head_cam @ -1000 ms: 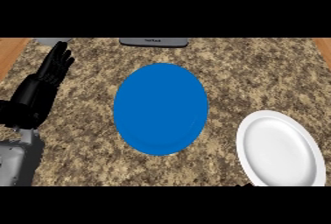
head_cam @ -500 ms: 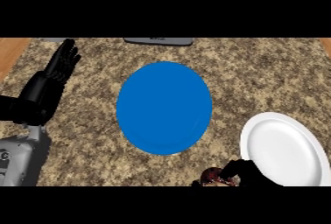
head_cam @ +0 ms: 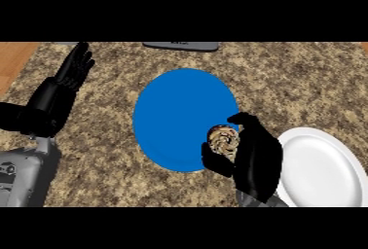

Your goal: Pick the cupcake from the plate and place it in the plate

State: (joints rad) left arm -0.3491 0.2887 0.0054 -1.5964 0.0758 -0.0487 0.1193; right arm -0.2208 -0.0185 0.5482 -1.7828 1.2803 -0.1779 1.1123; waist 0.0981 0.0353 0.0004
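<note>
Two plates on the speckled granite table (head_cam: 309,78): a blue plate (head_cam: 179,112) in the middle and a white plate (head_cam: 323,168) at lower right, just beside it, rims close but apart as far as the right hand lets me see. Right hand (head_cam: 255,160) comes in from the lower edge, between the two plates, partly covering the white plate's left rim and the blue plate's lower right edge. Its fingers (head_cam: 244,121) and thumb are curled round the cupcake (head_cam: 223,140), gripping it. Cupcake shows brown with a lighter swirl on top, mostly hidden on its right side by the hand. It sits over the lower right part of the blue plate; cannot tell whether it touches the plate or is held above it. White plate carries nothing visible.

Left hand (head_cam: 61,90) at the left side of the view, over the table's left part, fingers straight and pointing up toward the far edge, resting open, holding nothing, well apart from both plates. Grey forearm (head_cam: 22,175) below it at lower left.

Dark grey flat object (head_cam: 179,46) at the table's far edge, cut off by the view's top, too little shown to name. Wooden strip (head_cam: 14,61) along the upper left corner beside the table.
</note>
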